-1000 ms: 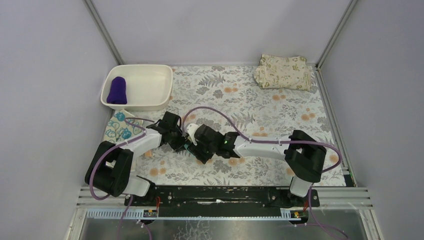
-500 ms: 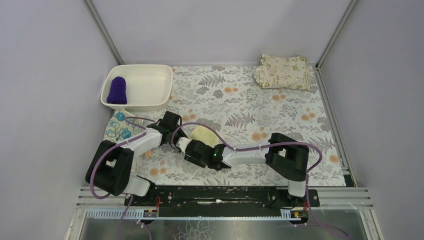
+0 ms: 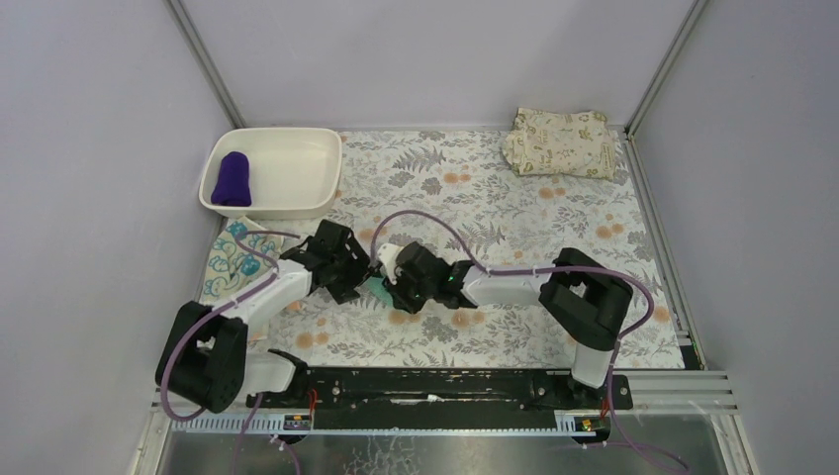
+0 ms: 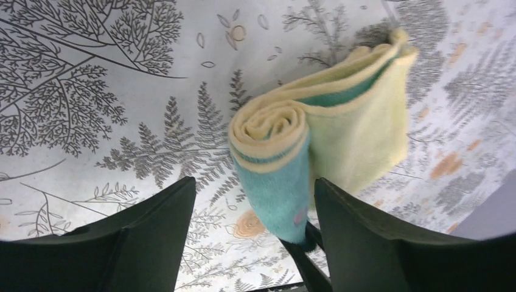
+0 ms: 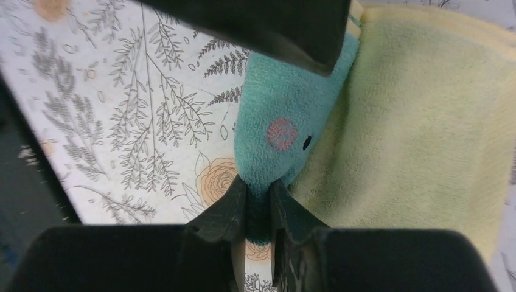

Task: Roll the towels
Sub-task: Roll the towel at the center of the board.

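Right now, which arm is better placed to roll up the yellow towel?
Probably the right: the right gripper is shut on the teal end of the half-rolled towel, so it could wind it on. The left gripper stands open around the roll, gripping nothing.

Overhead view: two robot arms, the left arm (image 3: pixel 272 292) at eight o'clock, the right arm (image 3: pixel 495 288) at four o'clock. Both have white links, bulky black joint housings and looping purple cables (image 3: pixel 401 212). A green light (image 3: pixel 447 280) glows on the right arm. The left gripper (image 4: pixel 254 188) and right gripper (image 5: pixel 258 194) are matte black.
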Motion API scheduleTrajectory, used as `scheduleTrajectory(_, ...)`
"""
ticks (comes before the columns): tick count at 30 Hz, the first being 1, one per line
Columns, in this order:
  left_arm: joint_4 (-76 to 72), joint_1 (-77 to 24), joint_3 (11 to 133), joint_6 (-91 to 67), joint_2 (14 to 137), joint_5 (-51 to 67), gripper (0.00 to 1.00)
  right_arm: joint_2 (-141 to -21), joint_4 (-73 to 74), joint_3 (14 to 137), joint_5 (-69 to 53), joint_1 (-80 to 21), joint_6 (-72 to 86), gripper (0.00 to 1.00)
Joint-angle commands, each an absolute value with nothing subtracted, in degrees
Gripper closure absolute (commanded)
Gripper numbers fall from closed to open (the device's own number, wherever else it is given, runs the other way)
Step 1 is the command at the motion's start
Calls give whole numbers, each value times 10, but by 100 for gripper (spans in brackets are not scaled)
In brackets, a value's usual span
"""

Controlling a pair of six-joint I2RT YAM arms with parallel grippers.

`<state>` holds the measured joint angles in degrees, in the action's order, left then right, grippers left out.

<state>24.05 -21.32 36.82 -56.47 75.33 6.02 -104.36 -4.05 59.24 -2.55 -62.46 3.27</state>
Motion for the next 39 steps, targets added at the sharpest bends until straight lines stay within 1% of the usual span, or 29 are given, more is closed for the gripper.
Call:
scheduleTrajectory(1,258,-211,361,-568,701,38,26,-1045,-118,560,-300,-554,141,98)
scheduleTrajectory(3,261,-210,357,-572,682,35,23,-1058,-178,541,-366,-528,188,98)
scheduleTrajectory(8,256,-210,343,-576,655,42,21,-1102,-390,473,-474,-466,350,98)
scheduleTrajectory(11,235,-210,337,-577,661,64,22,-1141,-509,441,-510,-432,456,97)
scheduleTrajectory(15,203,-211,340,-574,690,86,25,-1185,-585,420,-525,-410,540,95)
scheduleTrajectory(22,159,-217,348,-571,748,97,27,-1210,-524,430,-511,-399,542,94)
scheduleTrajectory(25,158,-218,352,-572,775,89,30,-1204,-473,439,-498,-396,525,91)
scheduleTrajectory(28,160,-218,349,-576,803,83,37,-1178,-426,443,-480,-396,496,83)
scheduleTrajectory(30,162,-218,347,-578,823,79,43,-1156,-377,451,-465,-397,462,73)
scheduleTrajectory(34,171,-218,342,-580,845,72,45,-1090,-249,473,-410,-401,383,57)
scheduleTrajectory(38,186,-218,343,-578,845,54,45,-1011,-103,510,-313,-420,290,48)
scheduleTrajectory(39,188,-218,343,-578,844,53,45,-992,-68,520,-267,-428,268,46)
